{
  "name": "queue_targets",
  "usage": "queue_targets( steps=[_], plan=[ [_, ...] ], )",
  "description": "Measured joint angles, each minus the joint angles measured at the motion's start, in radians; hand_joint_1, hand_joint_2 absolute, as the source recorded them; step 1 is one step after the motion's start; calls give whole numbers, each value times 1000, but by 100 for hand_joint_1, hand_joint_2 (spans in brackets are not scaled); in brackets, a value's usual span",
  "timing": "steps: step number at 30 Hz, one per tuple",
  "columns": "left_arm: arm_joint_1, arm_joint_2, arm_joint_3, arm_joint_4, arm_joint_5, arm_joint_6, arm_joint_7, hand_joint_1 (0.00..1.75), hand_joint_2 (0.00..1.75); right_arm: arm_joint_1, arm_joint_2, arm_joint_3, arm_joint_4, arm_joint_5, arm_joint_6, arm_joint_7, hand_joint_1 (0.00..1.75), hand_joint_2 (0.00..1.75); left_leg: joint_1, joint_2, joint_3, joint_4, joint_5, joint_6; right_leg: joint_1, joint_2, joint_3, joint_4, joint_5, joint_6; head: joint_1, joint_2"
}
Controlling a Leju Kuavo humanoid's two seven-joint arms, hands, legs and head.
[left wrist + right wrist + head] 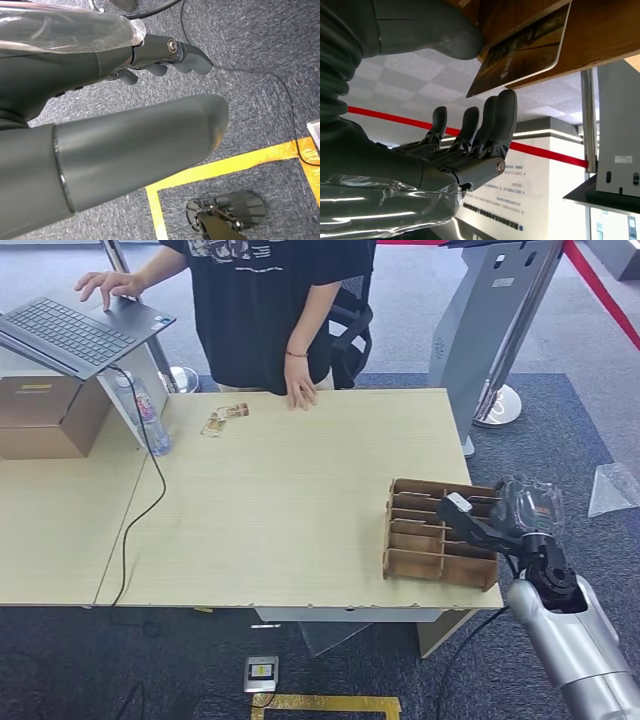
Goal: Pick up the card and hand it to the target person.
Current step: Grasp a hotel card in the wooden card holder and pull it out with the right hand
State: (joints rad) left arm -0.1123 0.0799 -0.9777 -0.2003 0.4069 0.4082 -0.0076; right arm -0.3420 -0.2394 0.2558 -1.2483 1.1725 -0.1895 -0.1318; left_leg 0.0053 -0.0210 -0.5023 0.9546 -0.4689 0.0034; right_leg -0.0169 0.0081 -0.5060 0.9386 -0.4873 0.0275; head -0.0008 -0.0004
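Observation:
A brown wooden slotted rack [423,530] stands at the table's near right corner. A dark printed card [520,52] stands in one of its slots. My right hand [483,523] reaches over the rack from the right, its thumb [433,27] on one side of the card and its fingers [501,112] on the other, still spread, with only a sliver of room between fingertip and card edge. The person [264,300] in a black shirt stands at the table's far side, one hand [300,392] resting on the tabletop. My left hand [124,135] hangs over the carpet, fingers straight, holding nothing.
Two small flat items [225,417] lie near the far edge. A laptop [75,330] sits on a raised white stand at the left, with a water bottle [147,415] and a black cable [143,505] beside it. A grey stand [483,330] is beyond the table's right end.

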Motion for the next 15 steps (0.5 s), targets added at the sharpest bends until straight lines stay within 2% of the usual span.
queue_targets(
  steps=[15],
  plan=[
    [1,-13,0,0,6,4,14,0,0,-11,28,53,-29,21,24,9,96,175,0,0,0,0,0,0,0,0,0,0,0,0,0,0]
  ],
)
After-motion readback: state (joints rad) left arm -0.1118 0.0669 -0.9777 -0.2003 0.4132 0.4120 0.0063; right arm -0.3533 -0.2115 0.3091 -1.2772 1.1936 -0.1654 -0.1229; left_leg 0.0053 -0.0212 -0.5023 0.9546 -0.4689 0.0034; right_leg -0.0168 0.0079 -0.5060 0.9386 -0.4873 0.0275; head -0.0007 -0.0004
